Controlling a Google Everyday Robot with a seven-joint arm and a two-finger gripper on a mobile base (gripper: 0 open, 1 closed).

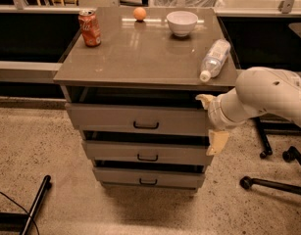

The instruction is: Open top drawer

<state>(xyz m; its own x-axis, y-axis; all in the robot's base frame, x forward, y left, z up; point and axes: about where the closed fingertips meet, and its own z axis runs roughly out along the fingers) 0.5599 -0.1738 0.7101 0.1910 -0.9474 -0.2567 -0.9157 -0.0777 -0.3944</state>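
Observation:
The top drawer (115, 119) is the tallest grey-brown front under the cabinet top, with a small dark bar handle (146, 126) at its centre. It stands slightly out, with a dark gap above it. My gripper (212, 121) is at the drawer front's right end, on a white arm coming in from the right. It is open. One cream fingertip (205, 100) is at the front's top right corner and the other (217, 142) hangs below its bottom right corner. The gripper is well to the right of the handle.
Two shorter drawers (147, 153) (147, 177) sit below. On the cabinet top (140, 53) are a red can (89, 28), an orange (139, 13), a white bowl (182, 22) and a lying plastic bottle (214, 58). Chair legs (272, 185) stand on the right, a dark bar (35, 204) lower left.

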